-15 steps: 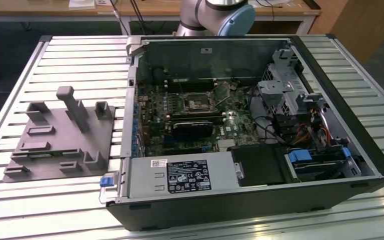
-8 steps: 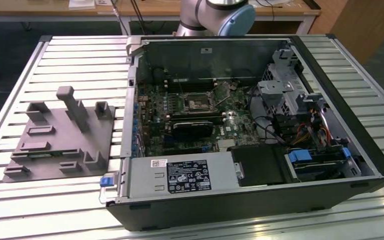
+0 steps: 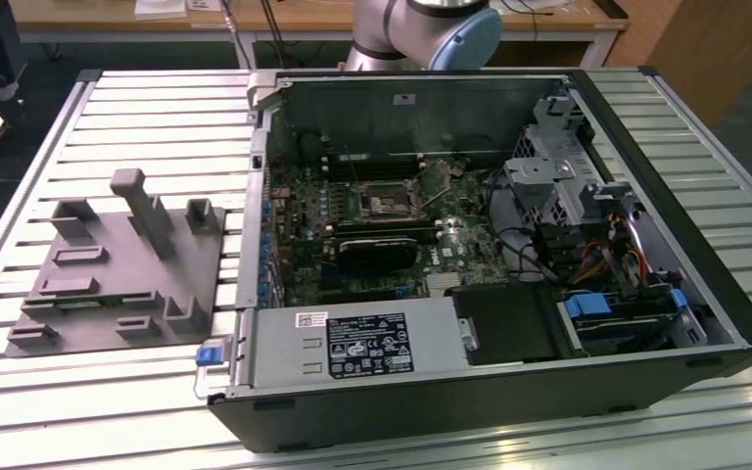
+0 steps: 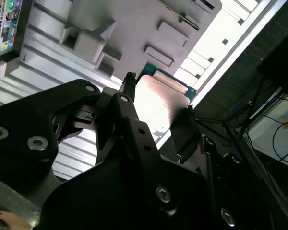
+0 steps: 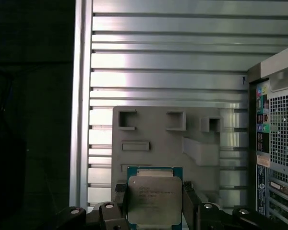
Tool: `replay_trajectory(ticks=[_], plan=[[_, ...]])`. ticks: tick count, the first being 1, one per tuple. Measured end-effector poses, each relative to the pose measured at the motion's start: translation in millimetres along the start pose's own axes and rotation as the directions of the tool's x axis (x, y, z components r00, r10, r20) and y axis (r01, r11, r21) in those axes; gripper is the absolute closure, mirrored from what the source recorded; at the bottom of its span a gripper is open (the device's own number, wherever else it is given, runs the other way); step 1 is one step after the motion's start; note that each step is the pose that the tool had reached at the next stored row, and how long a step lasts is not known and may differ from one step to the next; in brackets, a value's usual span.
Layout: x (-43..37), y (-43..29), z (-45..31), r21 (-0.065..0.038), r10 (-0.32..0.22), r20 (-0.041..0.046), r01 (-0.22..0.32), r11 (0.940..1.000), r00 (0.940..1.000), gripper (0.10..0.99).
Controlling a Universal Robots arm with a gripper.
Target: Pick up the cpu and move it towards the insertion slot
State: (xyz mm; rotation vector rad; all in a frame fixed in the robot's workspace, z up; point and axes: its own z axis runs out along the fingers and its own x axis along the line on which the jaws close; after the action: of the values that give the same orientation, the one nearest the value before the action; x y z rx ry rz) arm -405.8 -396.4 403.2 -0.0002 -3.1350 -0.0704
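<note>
Cpu (image 5: 154,203) clamped edge-on in the claw (image 5: 154,188), one finger (image 5: 189,201) on each of two opposite sides; metal top faces the first wrist camera, green rim showing at the upper edge. We read the claw as wide, closed on the chip and carrying it. In the second wrist view the cpu (image 4: 159,103) shows the same way, pinched between the dark fingers.

Chip hangs clear of the grey fixture (image 5: 158,129), with the slatted table (image 5: 158,57) beyond and the case (image 5: 278,143) off to one side. In the exterior view the slot (image 3: 387,201) lies on the board inside the open case (image 3: 481,411), well apart from the fixture (image 3: 121,269).

Risks, as we judge them:
- Grip is on thin edges only; a jolt could let the chip slip or rotate.
- Route crosses the case wall; too low a pass would clip it.
- Parts crowd the slot; a tilted arrival could snag them or land skewed.
- We cannot tell whether the chip's orientation matches the slot.
</note>
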Motion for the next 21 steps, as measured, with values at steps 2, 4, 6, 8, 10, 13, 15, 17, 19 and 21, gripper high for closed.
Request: replay_trajectory(ticks=[2, 4, 6, 8, 10, 13, 15, 17, 19, 21], plan=[[-5.6, 0.0, -0.1, 0.000, 0.000, -0.0001, 0.000, 1.0000, 1.0000, 0.545], [-10.9, 0.1, -0.1, 0.000, 0.000, 0.0000, 0.000, 1.0000, 1.0000, 0.545], [-16.1, 0.1, -0.1, 0.000, 0.000, 0.0000, 0.000, 1.0000, 1.0000, 0.545], [-21.2, 0.2, -0.2, 0.000, 0.000, -0.0001, 0.000, 1.0000, 1.0000, 0.545], [-25.9, 0.2, -0.1, 0.000, 0.000, 0.0000, 0.000, 1.0000, 1.0000, 0.545], [-33.1, 0.3, -0.2, 0.000, 0.000, 0.0000, 0.000, 1.0000, 1.0000, 0.545], [-38.0, 0.4, -0.3, 0.000, 0.000, -0.0001, 0.000, 1.0000, 1.0000, 0.545], [-43.0, 0.6, -0.2, 0.000, 0.000, 0.0000, 0.000, 1.0000, 1.0000, 0.545], [-48.0, 0.7, -0.2, 0.000, 0.000, 0.0001, 0.000, 1.0000, 1.0000, 0.545], [-53.1, 1.1, -0.3, 0.000, 0.000, -0.0001, 0.000, 1.0000, 1.0000, 0.545]])
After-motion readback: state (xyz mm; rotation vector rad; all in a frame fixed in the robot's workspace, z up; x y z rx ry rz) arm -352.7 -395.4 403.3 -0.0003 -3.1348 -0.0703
